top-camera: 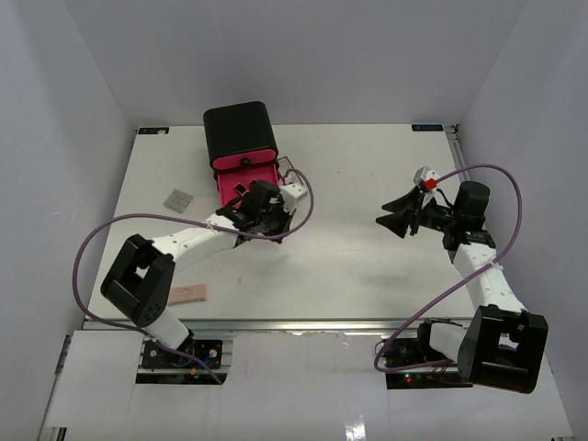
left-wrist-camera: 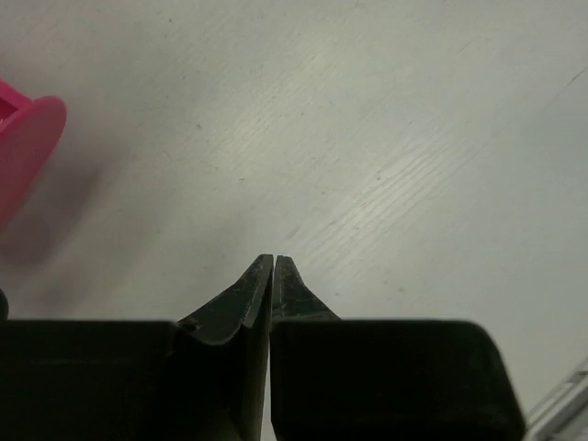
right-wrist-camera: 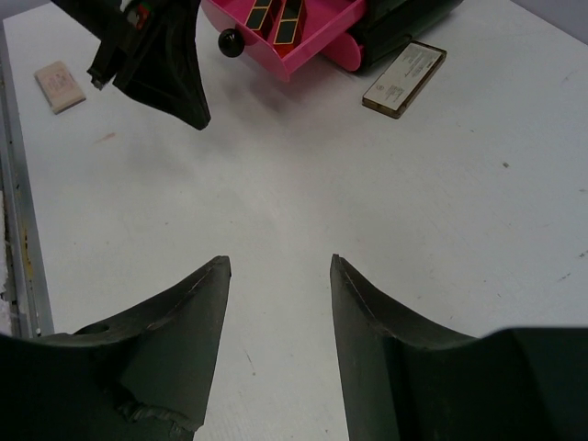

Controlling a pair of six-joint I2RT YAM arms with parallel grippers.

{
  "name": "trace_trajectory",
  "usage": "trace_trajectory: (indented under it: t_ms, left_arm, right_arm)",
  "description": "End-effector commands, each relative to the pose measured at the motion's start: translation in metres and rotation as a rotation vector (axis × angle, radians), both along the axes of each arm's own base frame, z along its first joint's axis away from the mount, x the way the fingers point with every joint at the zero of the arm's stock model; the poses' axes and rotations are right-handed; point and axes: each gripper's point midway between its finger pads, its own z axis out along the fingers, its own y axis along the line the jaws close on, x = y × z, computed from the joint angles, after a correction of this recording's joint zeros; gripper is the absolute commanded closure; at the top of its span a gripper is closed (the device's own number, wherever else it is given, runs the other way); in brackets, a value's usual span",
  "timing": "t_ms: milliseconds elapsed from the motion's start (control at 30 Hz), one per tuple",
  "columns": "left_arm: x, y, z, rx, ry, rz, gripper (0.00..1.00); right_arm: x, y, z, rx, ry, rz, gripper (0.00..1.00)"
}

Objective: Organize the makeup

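Note:
My left gripper (top-camera: 268,220) is shut and empty, just in front of the open pink drawer (top-camera: 246,180); in the left wrist view its fingertips (left-wrist-camera: 274,257) meet over bare table. My right gripper (top-camera: 390,219) is open and empty at mid-right, jaws wide apart over the table (right-wrist-camera: 280,262). Two gold-and-black lipstick tubes (right-wrist-camera: 274,18) lie in the drawer. A flat rectangular compact (right-wrist-camera: 404,78) lies on the table beside the drawer. A beige-pink pad (top-camera: 188,294) lies near the front left. A small grey square palette (top-camera: 177,198) lies at the left.
The black box (top-camera: 239,133) stands at the back, its drawer pulled out with a black knob (right-wrist-camera: 230,41). The pink drawer edge (left-wrist-camera: 28,138) shows at the left of the left wrist view. Purple cables loop beside both arms.

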Motion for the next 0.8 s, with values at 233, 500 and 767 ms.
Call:
trace_trajectory:
  t_ms: [233, 500, 767]
  left_arm:
    - [0.048, 0.075, -0.06, 0.827, -0.284, -0.236, 0.84]
    - [0.082, 0.074, -0.052, 0.934, -0.436, -0.258, 0.84]
    - [0.109, 0.076, -0.026, 0.968, -0.541, -0.191, 0.65]
  right_arm:
    - [0.001, 0.0, -0.001, -0.019, -0.025, 0.002, 0.43]
    - [0.0, 0.001, -0.003, -0.015, -0.015, 0.003, 0.43]
    - [0.001, 0.001, -0.003, -0.014, -0.013, 0.005, 0.42]
